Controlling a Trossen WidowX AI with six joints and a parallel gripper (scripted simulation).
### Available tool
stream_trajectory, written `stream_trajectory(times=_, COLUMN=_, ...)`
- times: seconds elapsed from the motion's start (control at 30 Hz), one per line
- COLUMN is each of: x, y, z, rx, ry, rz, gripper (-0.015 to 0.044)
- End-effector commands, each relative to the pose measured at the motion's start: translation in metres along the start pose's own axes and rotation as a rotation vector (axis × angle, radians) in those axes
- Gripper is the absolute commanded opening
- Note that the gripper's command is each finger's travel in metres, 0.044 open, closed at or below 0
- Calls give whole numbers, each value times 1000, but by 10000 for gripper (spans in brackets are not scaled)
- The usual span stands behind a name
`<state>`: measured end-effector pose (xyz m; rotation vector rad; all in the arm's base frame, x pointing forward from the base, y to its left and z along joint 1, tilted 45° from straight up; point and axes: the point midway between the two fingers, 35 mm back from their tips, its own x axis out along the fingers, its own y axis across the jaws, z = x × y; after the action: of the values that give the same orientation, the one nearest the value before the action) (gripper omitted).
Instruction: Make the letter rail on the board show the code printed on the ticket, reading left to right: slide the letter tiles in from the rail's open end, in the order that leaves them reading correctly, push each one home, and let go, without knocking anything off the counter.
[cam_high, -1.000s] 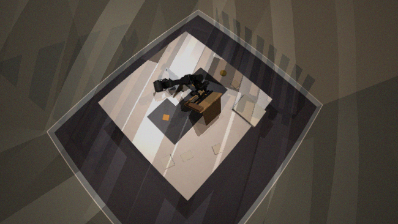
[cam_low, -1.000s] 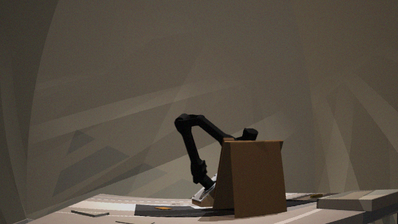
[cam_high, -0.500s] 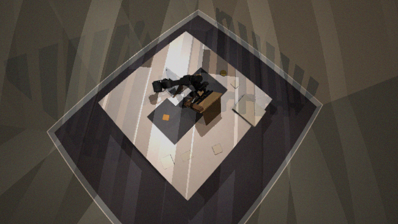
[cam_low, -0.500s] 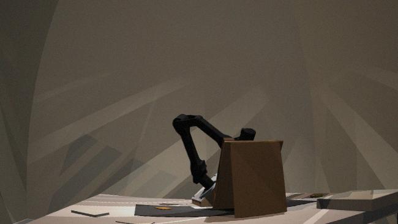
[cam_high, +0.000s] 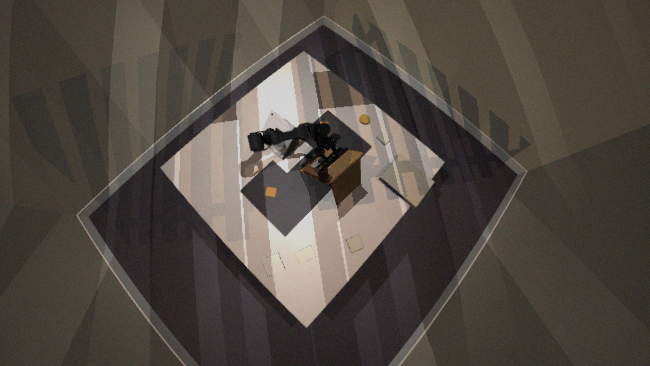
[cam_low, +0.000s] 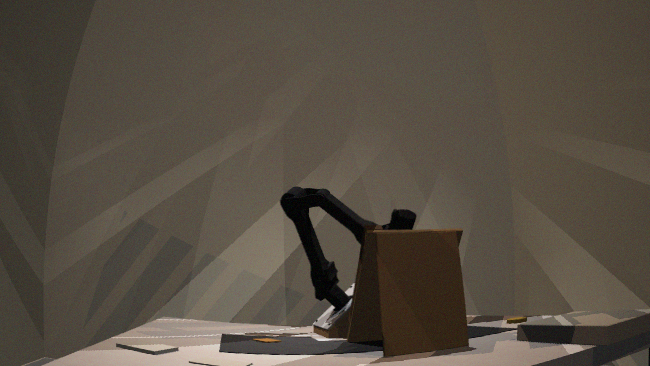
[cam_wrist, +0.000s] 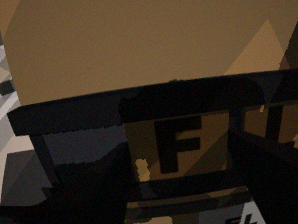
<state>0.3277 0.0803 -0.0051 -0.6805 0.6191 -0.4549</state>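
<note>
The board (cam_high: 348, 186) (cam_low: 422, 295) (cam_wrist: 150, 50) stands upright. Its dark letter rail (cam_wrist: 65, 111) crosses the wrist view. The F tile (cam_wrist: 215, 150) sits upright in the rail, and my gripper (cam_wrist: 178, 143) is shut on it, one finger on each side. A second tile (cam_wrist: 252, 125) is in the rail to the right, its letter partly hidden by the finger. Rail left of the F holds no tile. Part of the ticket (cam_wrist: 254, 209) shows below, its print cut off. An orange tile (cam_high: 270, 192) (cam_low: 266, 340) lies on the dark mat (cam_high: 287, 220). The board hides the gripper in the exterior view.
A yellow disc (cam_high: 364, 119) (cam_low: 516, 320) lies beyond the board. A pale raised block (cam_high: 414, 182) (cam_low: 565, 334) stands near the counter's right corner. Thin flat squares, one of them a pale square (cam_high: 355, 243), lie toward the front. The arm base is behind the board.
</note>
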Motion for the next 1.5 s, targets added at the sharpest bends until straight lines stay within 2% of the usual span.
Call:
stream_trajectory(times=0.0, x=-1, y=0, z=0, rx=-2, ry=0, rz=2, gripper=236)
stream_trajectory(times=0.07, x=-4, y=0, z=0, rx=-4, ry=0, rz=4, gripper=289)
stream_trajectory(times=0.1, x=-6, y=0, z=0, rx=-4, ry=0, rz=4, gripper=295)
stream_trajectory(times=1.47, x=-40, y=1, z=-9, rx=-4, ry=2, rz=6, gripper=295)
